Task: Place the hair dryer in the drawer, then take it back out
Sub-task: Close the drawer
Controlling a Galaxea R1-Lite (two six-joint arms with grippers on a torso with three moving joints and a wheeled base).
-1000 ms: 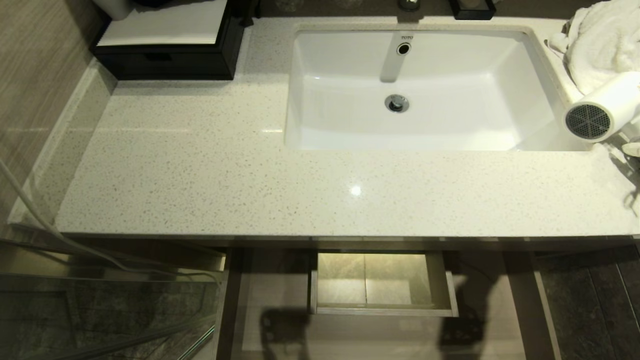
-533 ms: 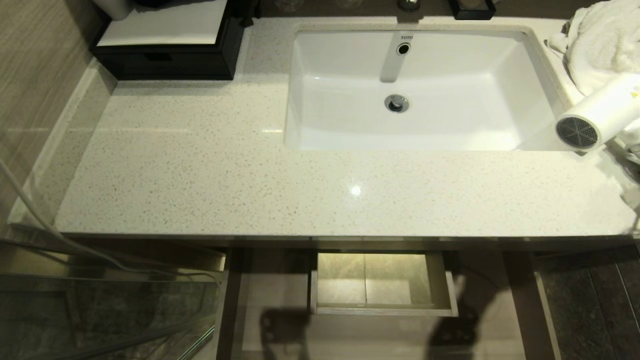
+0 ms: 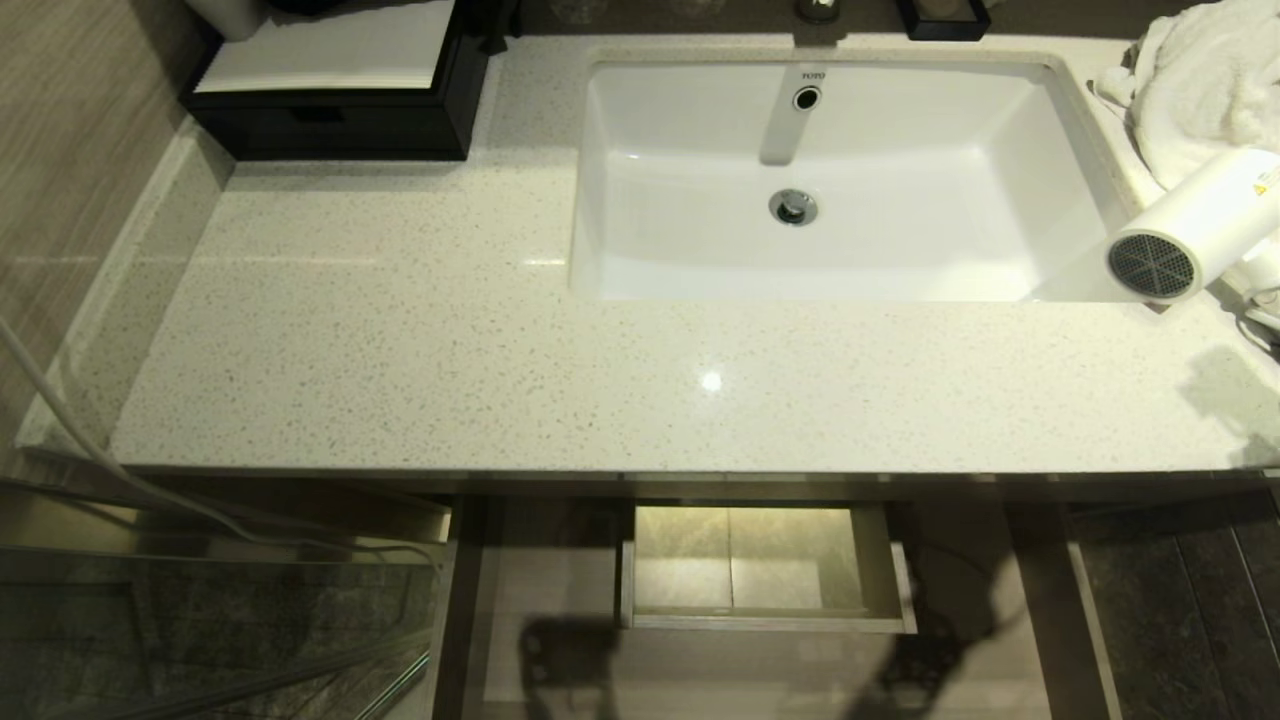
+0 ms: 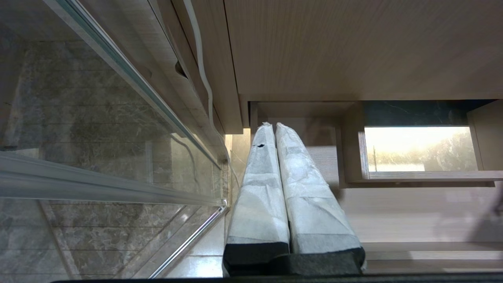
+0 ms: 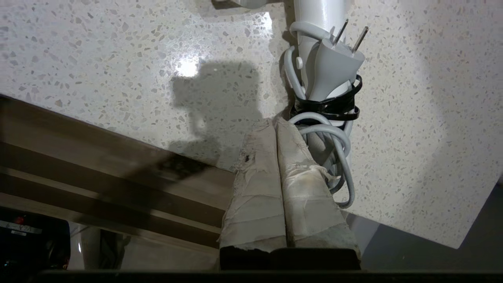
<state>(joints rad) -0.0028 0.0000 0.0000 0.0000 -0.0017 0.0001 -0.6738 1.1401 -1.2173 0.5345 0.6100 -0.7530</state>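
Your right gripper [image 5: 275, 125] is closed empty beside the hair dryer [image 3: 1190, 235] on the tabletop [image 3: 500, 350]. Grab its rigid, slippery handle above the coiled cord [image 5: 334, 149].

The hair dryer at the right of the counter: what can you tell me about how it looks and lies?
The hair dryer is small, white and glossy like plastic, with a short round barrel ending in a grey grille aimed toward the sink. It lies at the countertop's right end, in front of a white towel. Its grey cord is coiled at the handle under a black band, with the plug tucked in. Nothing grips it.
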